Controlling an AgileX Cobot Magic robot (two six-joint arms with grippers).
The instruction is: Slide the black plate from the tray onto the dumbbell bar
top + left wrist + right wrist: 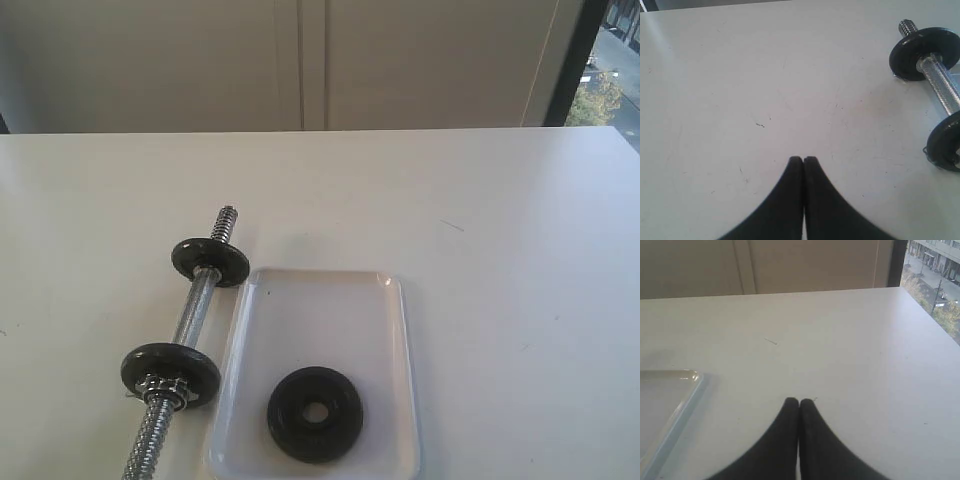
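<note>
Black plate (315, 413) is lying flat in the tray (330, 305), dumbbell bar (197, 305) alongside; no gripper is showing. The left gripper (803, 161) is hanging empty, tips pressed together, bar ahead and aside. The right gripper (799, 402) is matching it, tray corner alongside. Loose bar could roll during threading.

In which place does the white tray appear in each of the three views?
Exterior view: the tray lies low in the middle, right of the dumbbell bar, holding the black plate.
Left wrist view: only a sliver shows at the right edge, behind the dumbbell bar.
Right wrist view: only one rounded corner shows, cut by the picture's edge.
Shared landmark: the short dark scratch on the table, in the exterior and right wrist views.
</note>
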